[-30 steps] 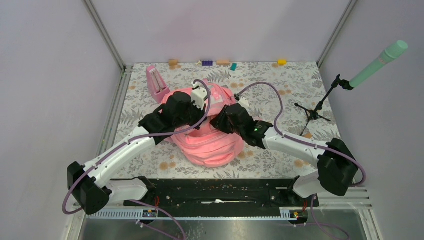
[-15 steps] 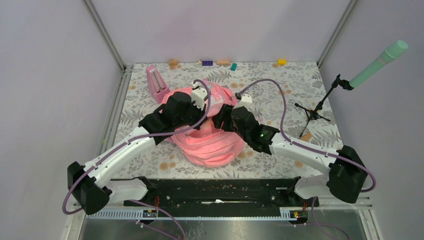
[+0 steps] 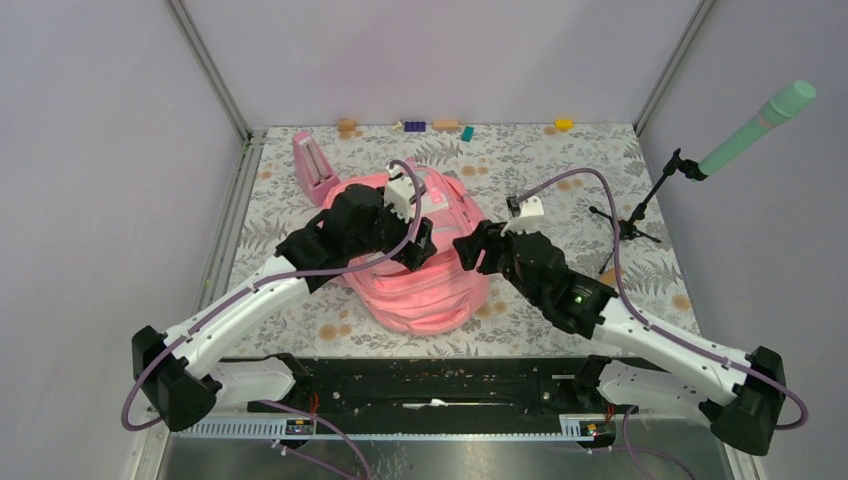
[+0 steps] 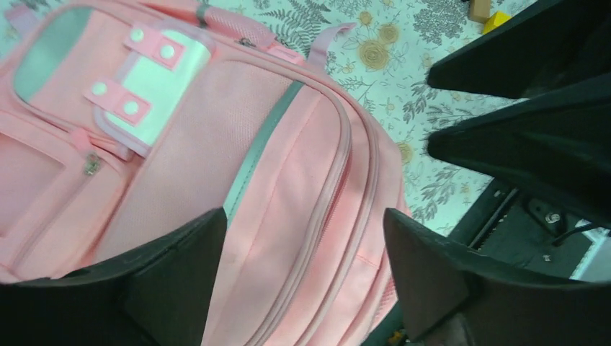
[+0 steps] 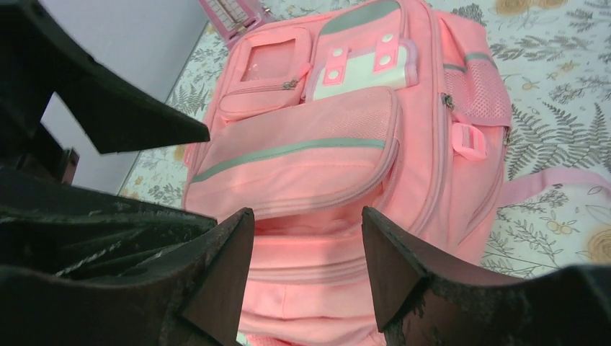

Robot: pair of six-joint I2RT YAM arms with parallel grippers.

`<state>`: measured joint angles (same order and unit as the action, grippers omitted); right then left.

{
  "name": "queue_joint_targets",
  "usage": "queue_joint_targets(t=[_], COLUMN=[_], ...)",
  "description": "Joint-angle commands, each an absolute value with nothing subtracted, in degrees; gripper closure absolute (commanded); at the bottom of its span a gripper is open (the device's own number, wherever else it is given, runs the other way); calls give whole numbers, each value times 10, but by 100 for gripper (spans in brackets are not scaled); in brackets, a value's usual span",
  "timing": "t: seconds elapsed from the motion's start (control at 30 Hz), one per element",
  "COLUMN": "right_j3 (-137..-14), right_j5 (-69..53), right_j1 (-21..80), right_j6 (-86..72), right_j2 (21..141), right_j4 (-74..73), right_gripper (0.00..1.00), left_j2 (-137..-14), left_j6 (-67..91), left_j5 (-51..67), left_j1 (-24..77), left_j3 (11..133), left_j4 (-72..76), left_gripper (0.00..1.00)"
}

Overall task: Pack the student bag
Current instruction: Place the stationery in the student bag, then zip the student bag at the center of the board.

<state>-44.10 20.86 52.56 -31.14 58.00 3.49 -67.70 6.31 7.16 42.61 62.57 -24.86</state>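
We are hovering the left tool [image 4: 304, 220] and right tool [image 5: 306, 216], both open, by the soft pink fabric backpack [image 3: 425, 290] mid-frame.

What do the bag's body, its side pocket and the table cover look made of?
Student bag: probably soft woven fabric, matte, with visible weave and stitched seams. Side pocket: open mesh, its holes show. Table cover: smooth sheet with a printed floral pattern; cloth or vinyl, unclear.

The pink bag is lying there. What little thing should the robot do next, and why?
Probably lower the left gripper to the long zip on the student bag. The zips look shut, this gripper is open right above the bag, and the right gripper, also open, sits over the bag near its right edge.
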Motion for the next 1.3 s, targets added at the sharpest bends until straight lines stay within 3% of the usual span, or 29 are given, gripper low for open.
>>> queue_joint_targets(t=[0.0, 0.13, 0.4, 0.5, 0.63, 0.77, 1.27], right_j3=[-445, -468, -589, -655, -732, -773, -941], right_j5=[261, 305, 398, 398, 353, 314, 409], right_j1=[554, 604, 741, 769, 777, 783, 780], right_j6=[-253, -254, -245, -261, -310, -339, -328], right_j2=[529, 532, 684, 771, 858, 922, 1084], right_j4=[-28, -67, -90, -109, -138, -146, -331], right_gripper=[37, 39, 39, 44, 49, 52, 52], left_j2=[-636, -601, -562, -539, -508, -483, -472], left_j6=[65, 73, 167, 162, 113, 90, 96], left_j5=[84, 72, 122, 97, -49, -112, -75], left_j1=[424, 387, 205, 162, 156, 155, 155], left_j3=[641, 639, 593, 566, 571, 559, 551], left_j4=[-193, -190, -197, -212, -243, -241, -232], left_gripper=[11, 2, 1, 1, 1, 1, 1])
